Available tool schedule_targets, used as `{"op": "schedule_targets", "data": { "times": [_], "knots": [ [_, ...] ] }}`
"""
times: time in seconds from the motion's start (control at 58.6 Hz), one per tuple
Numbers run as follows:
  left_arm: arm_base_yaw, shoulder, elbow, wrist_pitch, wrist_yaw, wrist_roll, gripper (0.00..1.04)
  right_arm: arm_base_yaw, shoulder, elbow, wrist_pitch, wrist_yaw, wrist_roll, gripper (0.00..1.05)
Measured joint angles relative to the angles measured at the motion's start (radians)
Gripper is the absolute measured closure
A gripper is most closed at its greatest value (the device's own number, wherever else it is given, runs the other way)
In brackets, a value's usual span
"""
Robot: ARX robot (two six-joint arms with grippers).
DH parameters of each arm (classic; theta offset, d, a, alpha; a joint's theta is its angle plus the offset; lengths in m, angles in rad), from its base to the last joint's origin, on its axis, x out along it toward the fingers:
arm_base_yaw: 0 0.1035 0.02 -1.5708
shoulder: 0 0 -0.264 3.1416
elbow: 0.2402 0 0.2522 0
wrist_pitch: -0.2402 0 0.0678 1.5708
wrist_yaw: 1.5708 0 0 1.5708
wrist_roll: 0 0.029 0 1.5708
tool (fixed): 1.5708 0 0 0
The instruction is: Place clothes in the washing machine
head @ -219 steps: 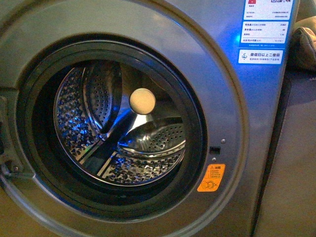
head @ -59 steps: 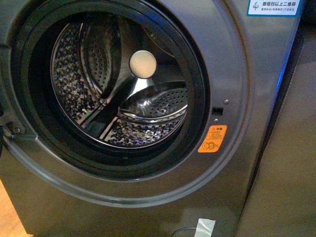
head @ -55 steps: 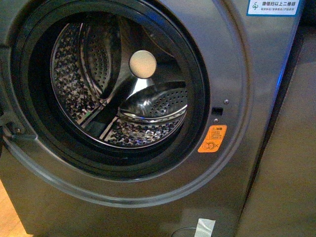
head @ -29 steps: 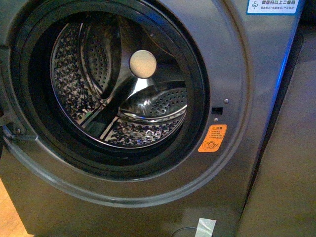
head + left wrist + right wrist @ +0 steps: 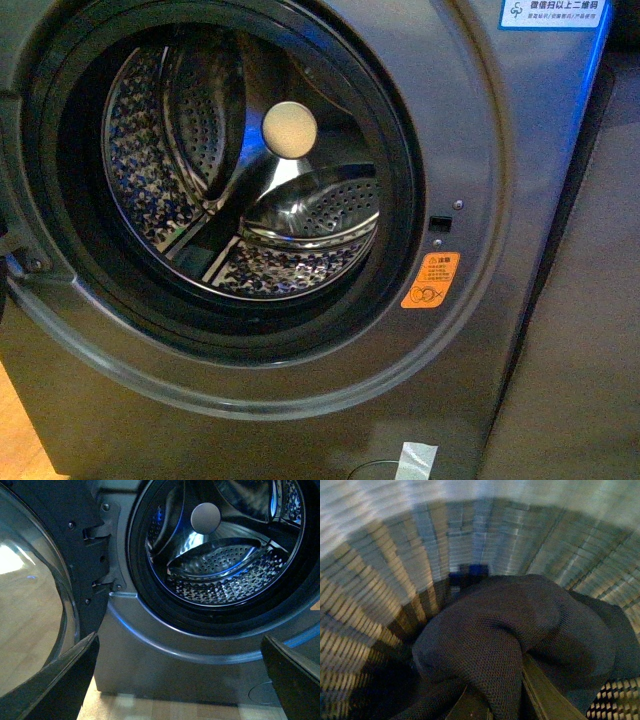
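Currently, right wrist view: right gripper (image 5: 495,685) is clamping a raised fold of the clothes (image 5: 520,625), with its two fingers (image 5: 545,695) sitting close together and fabric bunching between them. The dark garment is lying heaped in a woven basket (image 5: 395,580), not in the machine.

Left wrist view: left gripper (image 5: 180,636) is hanging with its jaws spread wide and nothing between them, its fingers (image 5: 65,680) framing the lower front of the machine. The glass door (image 5: 30,605) is standing swung open on its hinge side.

Front view: neither arm is showing. The washing machine (image 5: 480,150) is facing the camera with its porthole uncovered. The perforated drum (image 5: 160,170) is showing only bare metal and a pale round hub (image 5: 289,129). An orange sticker (image 5: 430,280) is sitting just beside the porthole rim, and a blue-white label (image 5: 553,12) is showing at the upper corner of the panel.
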Motion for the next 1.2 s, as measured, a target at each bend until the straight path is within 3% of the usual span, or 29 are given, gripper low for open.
{"op": "schedule_targets", "data": {
  "times": [0.359, 0.666, 0.956, 1.076, 1.195],
  "knots": [
    [0.000, 0.000, 0.000, 0.000, 0.000, 0.000, 0.07, -0.019, -0.498, 0.180, -0.229, -0.229, 0.204, 0.99],
    [0.000, 0.000, 0.000, 0.000, 0.000, 0.000, 0.07, 0.124, -0.586, 0.540, -0.248, -0.200, 0.462, 0.99],
    [0.000, 0.000, 0.000, 0.000, 0.000, 0.000, 0.07, 0.371, -0.542, 1.084, -0.460, -0.054, 0.628, 0.99],
    [0.000, 0.000, 0.000, 0.000, 0.000, 0.000, 0.07, 0.578, -0.482, 1.376, -0.669, 0.059, 0.610, 0.99],
    [0.000, 0.000, 0.000, 0.000, 0.000, 0.000, 0.07, 0.848, -0.414, 1.616, -0.882, 0.203, 0.539, 0.99]
  ]
}}
